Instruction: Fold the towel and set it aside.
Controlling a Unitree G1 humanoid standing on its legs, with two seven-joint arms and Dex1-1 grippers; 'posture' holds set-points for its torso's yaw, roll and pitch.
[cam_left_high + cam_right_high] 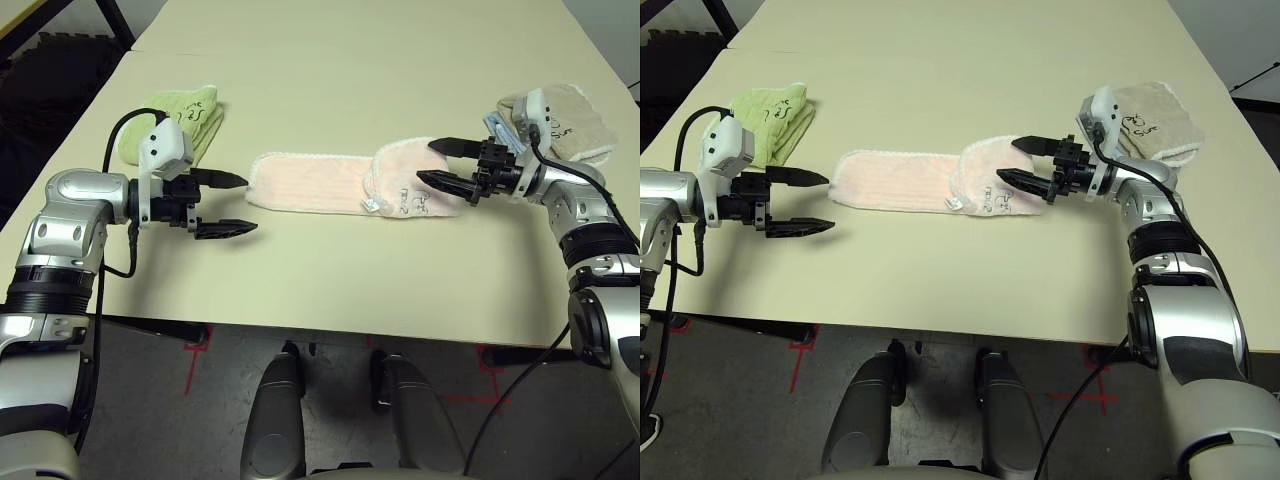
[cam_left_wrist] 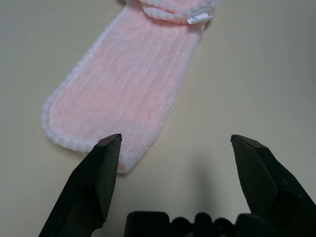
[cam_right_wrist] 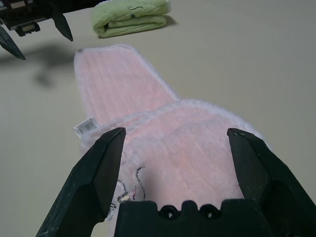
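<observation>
I have the pale pink terry towel [image 1: 330, 183] lying as a strip, its right end doubled over. My left gripper [image 1: 222, 205] gapes empty beside its left end and my right gripper [image 1: 445, 165] gapes empty over the doubled end, likely staged for another fold.

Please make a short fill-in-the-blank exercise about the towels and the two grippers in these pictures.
1. The pink towel lies in a long strip, and its end near the right gripper is ____ over.
2. The folded towel beyond the left gripper is light ____.
3. Both grippers are ____ and hold nothing.

Missing words: folded; green; open
</observation>
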